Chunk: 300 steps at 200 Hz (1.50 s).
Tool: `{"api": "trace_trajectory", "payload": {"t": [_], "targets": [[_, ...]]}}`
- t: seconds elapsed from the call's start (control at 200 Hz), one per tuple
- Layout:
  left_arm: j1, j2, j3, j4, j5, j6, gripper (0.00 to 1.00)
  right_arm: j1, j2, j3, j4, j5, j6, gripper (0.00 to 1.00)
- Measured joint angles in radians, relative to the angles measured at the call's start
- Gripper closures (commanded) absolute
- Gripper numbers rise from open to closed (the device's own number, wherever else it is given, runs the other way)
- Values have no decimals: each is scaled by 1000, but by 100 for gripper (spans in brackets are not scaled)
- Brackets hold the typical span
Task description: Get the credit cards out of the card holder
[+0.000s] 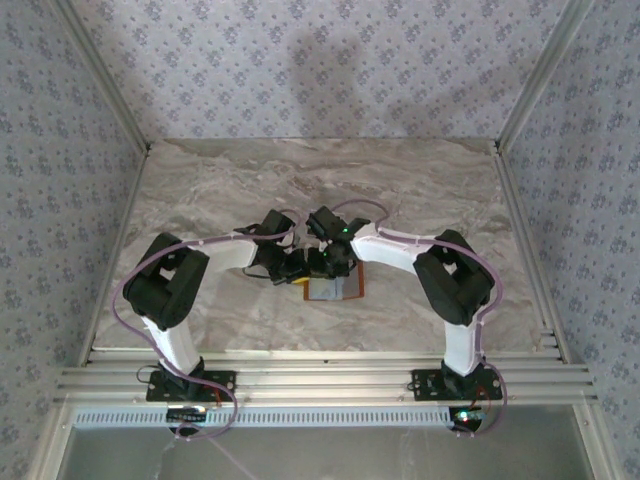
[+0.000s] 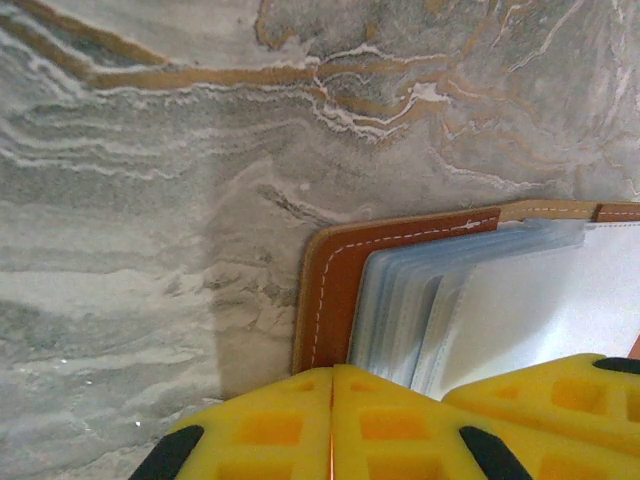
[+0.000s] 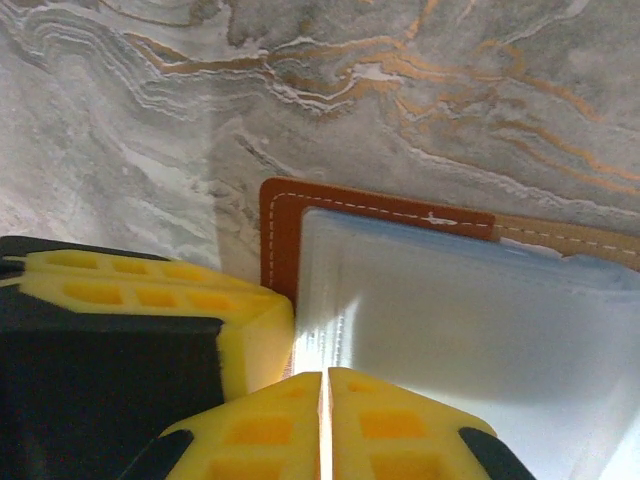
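Observation:
The orange-brown card holder [image 1: 332,291] lies open on the marble table, its pale grey-blue sleeves [image 2: 420,300] fanned upward. My left gripper [image 2: 332,372] is shut at the holder's left edge, with a thin orange line of the cover [image 2: 335,280] showing between its pads. My right gripper [image 3: 325,375] is shut just beside it on a thin pale edge of the inner stack [image 3: 450,320]. I cannot tell whether that edge is a sleeve or a card. The credit cards are hidden inside the sleeves. In the top view both grippers [image 1: 318,266] meet over the holder.
The left gripper's yellow finger [image 3: 150,290] presses close against the right gripper. Bare marble table [image 1: 200,190] spreads on all sides of the holder, bounded by patterned walls and aluminium rails [image 1: 320,380] along the near edge.

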Motion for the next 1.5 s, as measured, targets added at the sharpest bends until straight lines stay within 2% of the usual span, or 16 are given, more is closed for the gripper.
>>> {"api": "trace_trajectory", "payload": {"t": [0.135, 0.55, 0.75, 1.234, 1.499], "targets": [[1, 0, 0, 0, 0, 0, 91, 0, 0, -1, -7, 8, -1, 86], [1, 0, 1, -2, 0, 3, 92, 0, -2, -4, -50, 64, -19, 69], [1, 0, 1, -3, 0, 3, 91, 14, -11, 14, -117, 134, -40, 62], [1, 0, 1, -3, 0, 3, 91, 34, -12, 50, -304, 299, -57, 56], [1, 0, 1, -7, 0, 3, 91, 23, -40, 50, -346, 333, -66, 56]]}}
